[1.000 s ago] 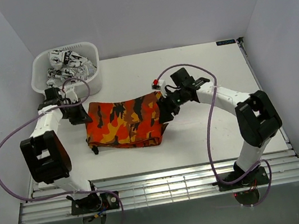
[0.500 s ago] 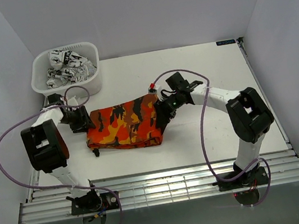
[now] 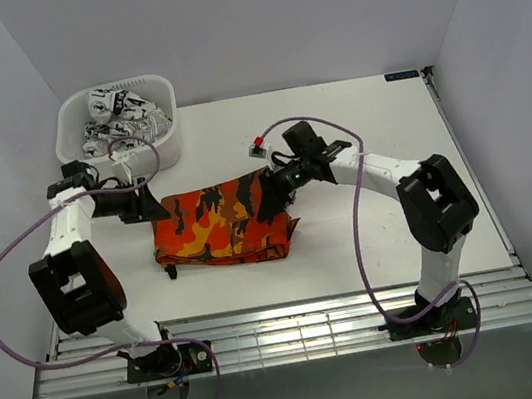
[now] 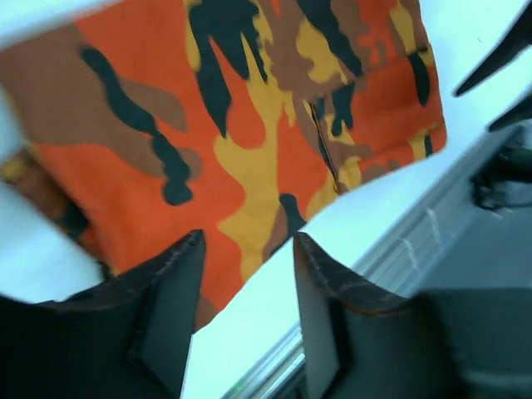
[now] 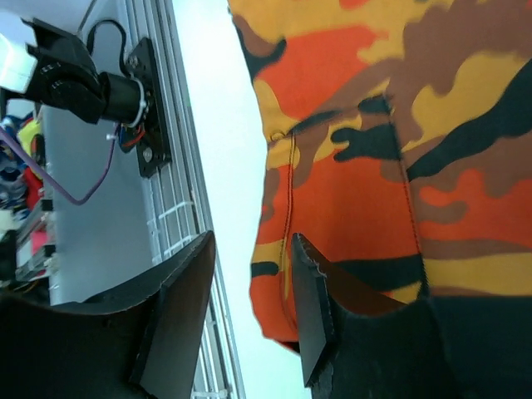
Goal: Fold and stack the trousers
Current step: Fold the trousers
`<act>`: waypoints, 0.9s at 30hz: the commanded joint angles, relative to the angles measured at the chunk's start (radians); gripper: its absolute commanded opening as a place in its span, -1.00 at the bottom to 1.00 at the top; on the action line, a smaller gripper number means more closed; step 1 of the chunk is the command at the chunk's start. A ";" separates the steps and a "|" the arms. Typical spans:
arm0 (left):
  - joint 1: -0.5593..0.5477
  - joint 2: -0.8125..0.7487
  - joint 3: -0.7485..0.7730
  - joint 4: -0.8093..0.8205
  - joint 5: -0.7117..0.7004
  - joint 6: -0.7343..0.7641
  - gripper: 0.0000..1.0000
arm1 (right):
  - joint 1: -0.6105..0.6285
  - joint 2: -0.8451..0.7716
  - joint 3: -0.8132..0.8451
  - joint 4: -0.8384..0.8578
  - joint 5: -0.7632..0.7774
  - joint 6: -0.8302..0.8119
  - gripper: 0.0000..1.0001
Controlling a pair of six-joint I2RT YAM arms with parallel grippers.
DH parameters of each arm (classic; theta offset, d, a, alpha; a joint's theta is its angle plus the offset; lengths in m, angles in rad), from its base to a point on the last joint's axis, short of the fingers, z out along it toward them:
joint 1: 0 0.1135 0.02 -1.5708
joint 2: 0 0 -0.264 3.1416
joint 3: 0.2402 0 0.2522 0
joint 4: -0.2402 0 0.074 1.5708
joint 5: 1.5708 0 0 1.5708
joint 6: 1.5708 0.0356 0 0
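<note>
The folded trousers (image 3: 221, 225) are seen lying on the white table (image 3: 375, 121), left of centre, just in front of the basket (image 3: 68, 150) in which black-and-white cloth (image 3: 122, 121) is heaped. The left gripper (image 3: 153, 208) is held at their left edge, fingers parted, nothing clamped. The right gripper (image 3: 276, 188) is poised over the far right corner, jaws likewise apart, no cloth pinched.

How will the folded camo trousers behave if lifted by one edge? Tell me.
Likely floppy: the trousers lie in soft, uneven folds, so a lifted edge should drape and unfold. Probably light: thin layers lie nearly flat on the table.
</note>
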 commanded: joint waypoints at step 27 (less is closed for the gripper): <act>0.080 0.066 -0.105 0.077 0.246 0.102 0.17 | -0.034 -0.064 -0.061 -0.092 0.035 -0.141 0.44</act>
